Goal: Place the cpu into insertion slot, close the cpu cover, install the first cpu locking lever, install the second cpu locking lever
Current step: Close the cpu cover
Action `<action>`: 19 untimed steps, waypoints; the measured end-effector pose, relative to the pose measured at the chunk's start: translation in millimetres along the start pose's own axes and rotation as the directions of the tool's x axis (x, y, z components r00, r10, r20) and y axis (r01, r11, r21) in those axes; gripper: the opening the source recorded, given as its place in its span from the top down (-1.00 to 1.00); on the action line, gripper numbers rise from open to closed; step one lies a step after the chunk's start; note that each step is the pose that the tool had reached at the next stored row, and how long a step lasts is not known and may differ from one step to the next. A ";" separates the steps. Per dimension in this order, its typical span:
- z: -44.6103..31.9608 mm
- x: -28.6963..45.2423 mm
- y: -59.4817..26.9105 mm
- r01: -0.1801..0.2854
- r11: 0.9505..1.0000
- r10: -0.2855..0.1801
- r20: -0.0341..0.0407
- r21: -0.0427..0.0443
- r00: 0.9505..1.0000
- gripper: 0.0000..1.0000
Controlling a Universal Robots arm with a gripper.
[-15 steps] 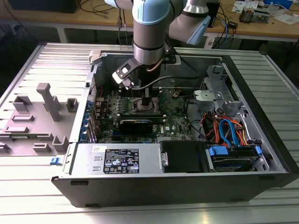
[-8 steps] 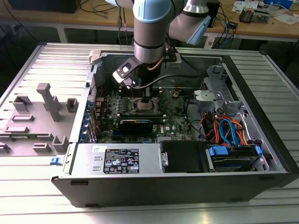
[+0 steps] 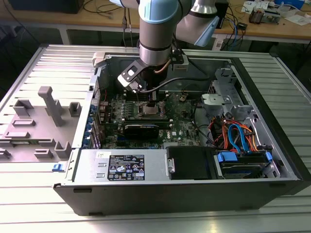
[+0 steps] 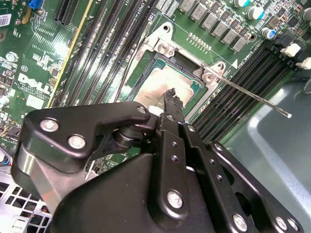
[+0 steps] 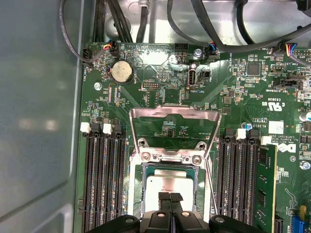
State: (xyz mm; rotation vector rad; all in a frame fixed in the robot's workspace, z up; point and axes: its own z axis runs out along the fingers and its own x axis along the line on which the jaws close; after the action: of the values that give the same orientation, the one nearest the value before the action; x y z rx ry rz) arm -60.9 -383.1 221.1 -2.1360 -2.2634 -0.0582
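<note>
In the exterior view, a big open computer case (image 3: pixel 160 196) lies flat on the tabletop (image 3: pixel 29 204). The robot arm reaches down into it from above. Its gripper (image 3: pixel 151 98) hangs just over the insertion slot (image 3: pixel 149 110) in the middle of the green board. From here the slot looks small, and I cannot make out much inside it.

In the second wrist view, the gripper (image 4: pixel 170 93) is pressed together into one thin black tip. It holds nothing. The tip sits right over the cpu (image 4: pixel 160 82), maybe touching its shiny grey top, but I cannot be sure. The cpu lies flat inside the insertion slot (image 4: pixel 154 46). A thin metal locking lever (image 4: pixel 252 97) sticks out sideways from the slot, loose in the air.

In the first wrist view, the gripper (image 5: pixel 170 196) is over one edge of the cpu (image 5: pixel 170 183). The cpu cover (image 5: pixel 172 114) is flipped open on the far side of the insertion slot (image 5: pixel 134 187), away from the gripper. Long black memory slots (image 5: pixel 99 179) run along both sides.
</note>
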 end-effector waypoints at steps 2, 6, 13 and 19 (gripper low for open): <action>0.0 0.0 0.0 0.000 1.000 0.000 0.000 0.000 1.000 0.79; -0.6 0.0 0.0 0.000 1.000 0.000 0.000 0.000 1.000 0.79; -5.5 0.1 0.1 0.000 1.000 0.000 0.000 0.000 1.000 0.79; -9.1 0.2 0.2 0.000 1.000 0.000 0.000 0.000 1.000 0.79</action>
State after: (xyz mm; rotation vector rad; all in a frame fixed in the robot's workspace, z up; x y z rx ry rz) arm -60.8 -383.3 230.2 -2.1355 -2.2638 -0.0582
